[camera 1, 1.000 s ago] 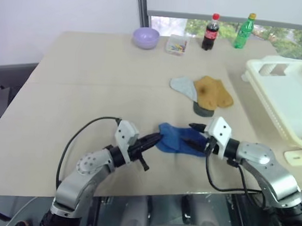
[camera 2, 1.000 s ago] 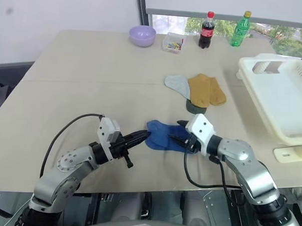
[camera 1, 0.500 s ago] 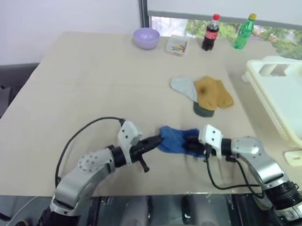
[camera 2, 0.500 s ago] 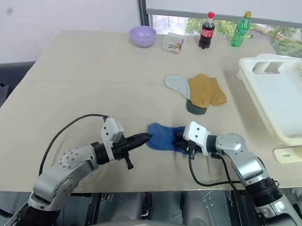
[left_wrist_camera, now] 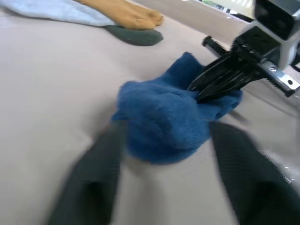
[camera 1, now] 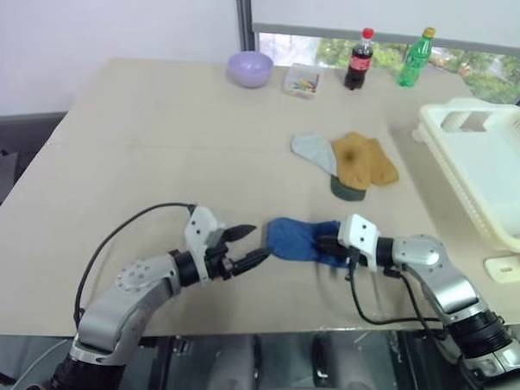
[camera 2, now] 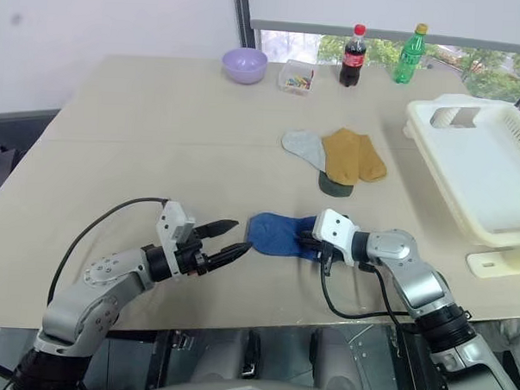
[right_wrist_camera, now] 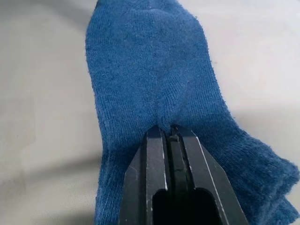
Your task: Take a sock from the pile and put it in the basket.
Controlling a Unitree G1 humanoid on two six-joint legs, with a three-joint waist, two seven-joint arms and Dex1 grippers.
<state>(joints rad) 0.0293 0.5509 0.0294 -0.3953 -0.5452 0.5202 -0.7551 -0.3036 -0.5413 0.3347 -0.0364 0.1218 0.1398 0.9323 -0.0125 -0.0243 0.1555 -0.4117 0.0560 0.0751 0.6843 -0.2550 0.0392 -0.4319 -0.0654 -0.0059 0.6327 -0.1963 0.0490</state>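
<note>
The royal-blue sock (camera 1: 294,238) lies bunched on the table near the front edge, apart from the pile. My right gripper (camera 1: 323,245) is shut on its right end, and the pinch shows close up in the right wrist view (right_wrist_camera: 168,129). Just left of the sock, my left gripper (camera 1: 251,245) is open; its fingers (left_wrist_camera: 93,178) stand either side of the sock's near end, not touching it. The pile (camera 1: 348,160) of grey, mustard and dark green socks lies further back. At the table's right edge stands the cream basket (camera 1: 494,175).
A lilac bowl (camera 1: 250,68), a small clear box (camera 1: 303,79), a cola bottle (camera 1: 359,58) and a green bottle (camera 1: 415,57) line the far edge. A small cream piece (camera 1: 509,268) lies in front of the basket. Bare tabletop stretches to the left.
My left gripper has let go of the sock, opened and drawn back a little to the left. My right gripper has dropped lower and shut on the sock's right end.
</note>
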